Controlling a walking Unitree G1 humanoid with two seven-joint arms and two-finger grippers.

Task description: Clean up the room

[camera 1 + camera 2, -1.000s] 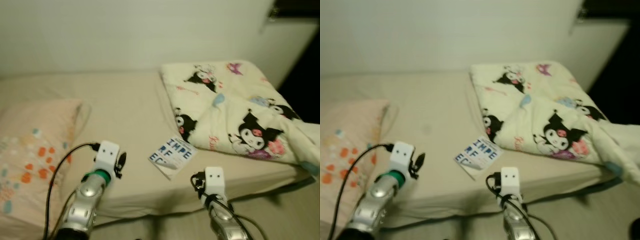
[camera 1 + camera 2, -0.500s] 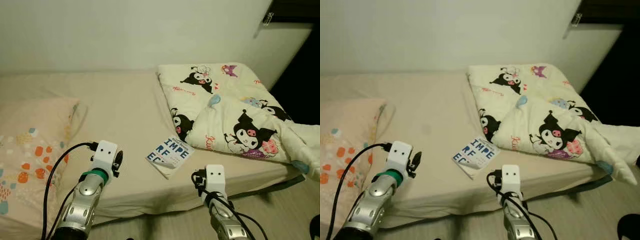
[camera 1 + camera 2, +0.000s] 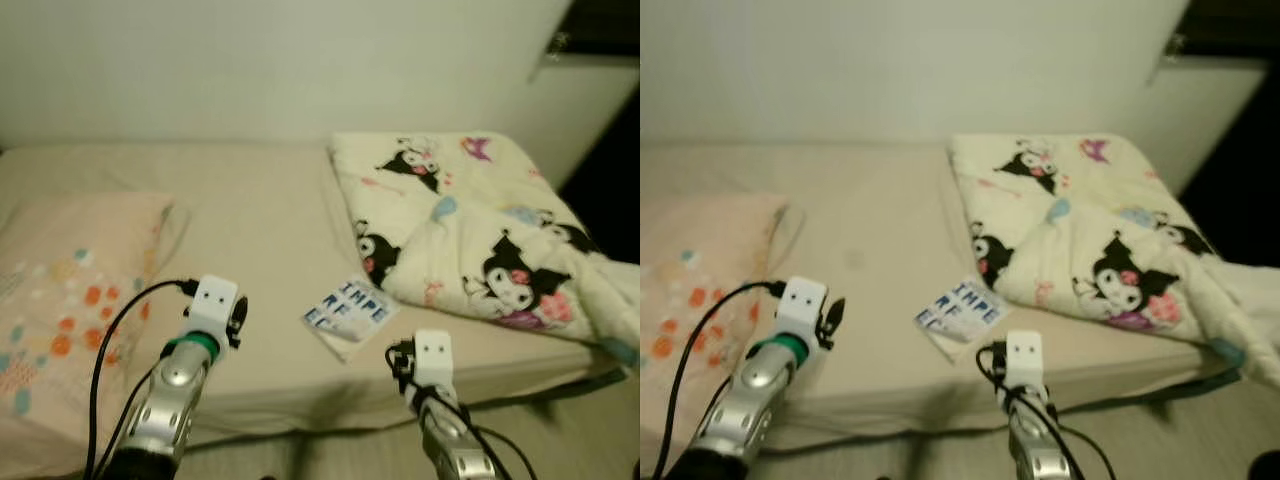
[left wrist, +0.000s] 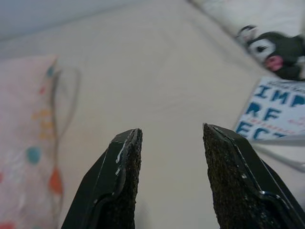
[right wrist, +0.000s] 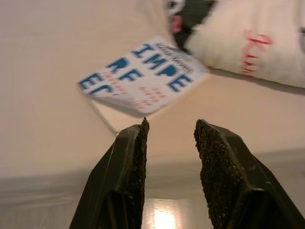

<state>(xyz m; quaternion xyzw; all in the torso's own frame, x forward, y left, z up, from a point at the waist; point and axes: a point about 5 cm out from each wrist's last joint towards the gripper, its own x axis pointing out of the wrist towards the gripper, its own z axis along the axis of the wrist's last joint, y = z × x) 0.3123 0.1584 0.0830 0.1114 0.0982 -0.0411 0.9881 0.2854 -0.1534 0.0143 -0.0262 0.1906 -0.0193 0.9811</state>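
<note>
Book (image 3: 346,310) is being seen lying flat near the front edge of the bed (image 3: 250,230), just beside the folded cartoon-print blanket (image 3: 470,230). 1 patterned pillow (image 3: 70,290) is lying at the robot's left. The left gripper (image 4: 171,143) and right gripper (image 5: 169,131) are both being held parted and empty, the right just before the book.

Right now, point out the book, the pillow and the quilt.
book (image 3: 347,310): left eye view, middle of its cover.
pillow (image 3: 70,300): left eye view, its dotted top.
quilt (image 3: 470,235): left eye view, its folded middle.
</note>
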